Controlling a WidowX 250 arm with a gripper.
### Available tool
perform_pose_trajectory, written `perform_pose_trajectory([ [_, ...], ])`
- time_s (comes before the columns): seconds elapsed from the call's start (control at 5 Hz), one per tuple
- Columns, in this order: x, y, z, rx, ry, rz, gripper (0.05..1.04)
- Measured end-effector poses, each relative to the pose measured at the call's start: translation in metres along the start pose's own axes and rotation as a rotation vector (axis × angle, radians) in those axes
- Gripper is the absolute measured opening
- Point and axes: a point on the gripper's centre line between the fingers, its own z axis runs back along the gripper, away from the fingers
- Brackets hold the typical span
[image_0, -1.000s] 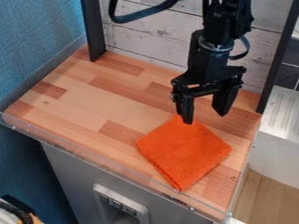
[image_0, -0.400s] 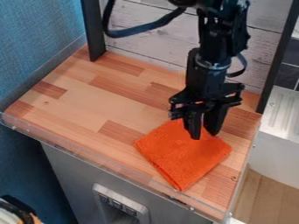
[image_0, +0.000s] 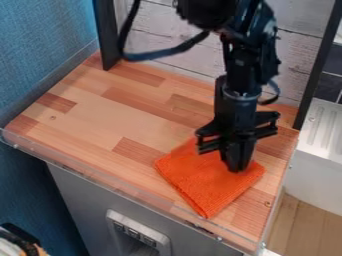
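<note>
The black gripper (image_0: 238, 167) hangs over the right half of an orange cloth (image_0: 208, 186), its fingertips close together at the cloth's surface. Whether some of the fabric is pinched between them cannot be made out. The cloth lies flat, folded into a rough square with one corner toward the front edge, on the right side of the wooden worktop (image_0: 119, 122). Part of the cloth's back right area is hidden behind the gripper.
A clear raised strip (image_0: 100, 176) runs along the worktop's front edge. Dark upright posts (image_0: 107, 35) stand at the back left and right, with a whitewashed plank wall behind. A white ribbed surface (image_0: 322, 131) adjoins at the right.
The gripper has come down and forward onto the cloth, and its fingers, wide apart at first, have drawn together. The cloth has hardly moved.
</note>
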Motion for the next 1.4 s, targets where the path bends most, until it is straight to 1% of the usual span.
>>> perform_pose_trajectory([
  [0.2, 0.001, 0.001, -0.011, -0.019, -0.005, -0.007, 0.061],
  [0.4, 0.002, 0.001, -0.015, -0.04, -0.021, -0.016, 0.06],
  [0.6, 0.003, 0.004, -0.016, -0.052, -0.037, -0.09, 0.06],
  [0.8, 0.006, 0.007, -0.015, -0.055, -0.059, -0.205, 0.06],
  [1.0, 0.01, 0.009, -0.015, -0.044, -0.076, -0.342, 0.06],
  [1.2, 0.012, 0.013, -0.014, -0.018, -0.081, -0.467, 0.086],
  [1.4, 0.013, 0.019, -0.009, 0.043, -0.061, -0.574, 0.238],
])
